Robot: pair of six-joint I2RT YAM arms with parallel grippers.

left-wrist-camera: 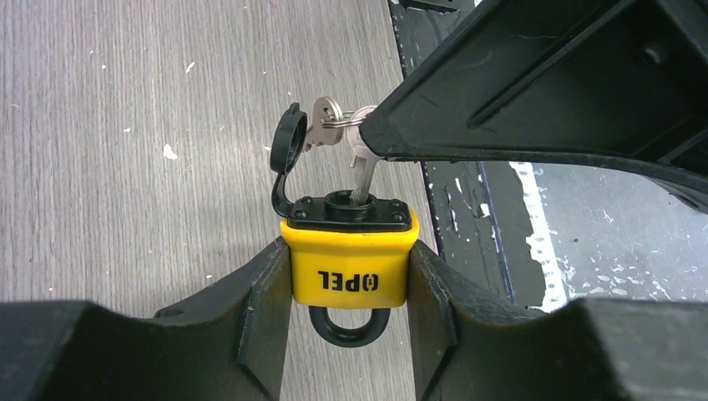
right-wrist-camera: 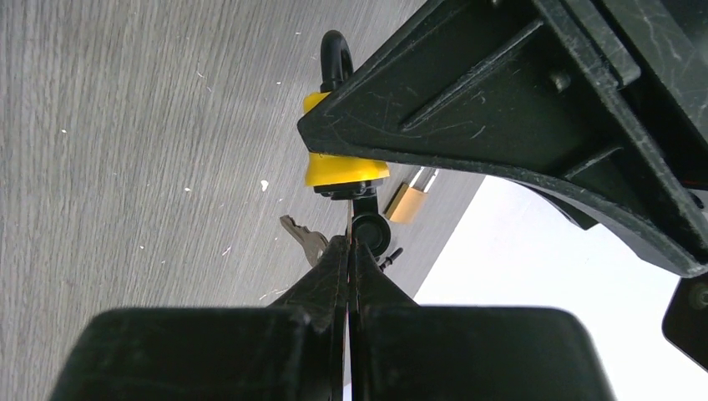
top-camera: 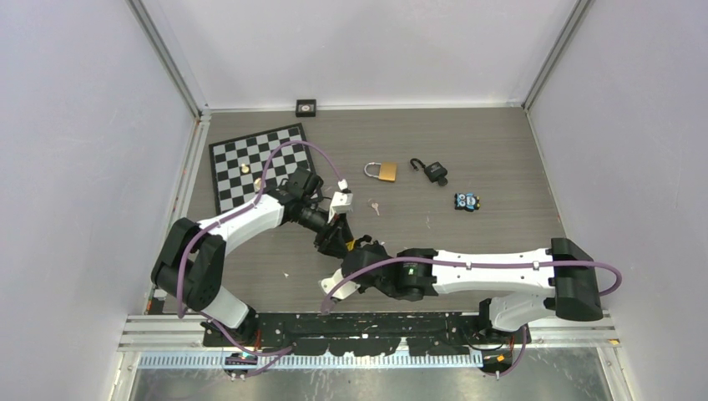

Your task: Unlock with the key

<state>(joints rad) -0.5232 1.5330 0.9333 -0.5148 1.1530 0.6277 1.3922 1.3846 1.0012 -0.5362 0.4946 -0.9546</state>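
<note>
Clamped on the yellow OPEL padlock (left-wrist-camera: 346, 259) with the left gripper (left-wrist-camera: 346, 288), fingers pressed against the two sides of the body, black shackle (left-wrist-camera: 349, 330) toward the wrist camera with both legs seated in the body, keyway end facing away. Pinched tight on the bow of a silver key (left-wrist-camera: 361, 171) with the right gripper (right-wrist-camera: 349, 251), no gap between its fingers. Blade set into the keyway on the black end plate; depth of insertion not clear. Rubber dust cover (left-wrist-camera: 288, 146) flipped open to one side, a second key (left-wrist-camera: 324, 117) hanging off the same ring just beside it. Seen from above, held between the two wrists near the middle of the grey wood-grain table (top-camera: 501, 150), toward its near edge; lifted off the surface. Farther back, well apart: a brass padlock (top-camera: 381, 171), a black padlock (top-camera: 432, 171) with its shackle swung open, a loose key (top-camera: 374, 206), a small blue object (top-camera: 467, 201), and a checkerboard mat (top-camera: 255, 167) at the back left.
</note>
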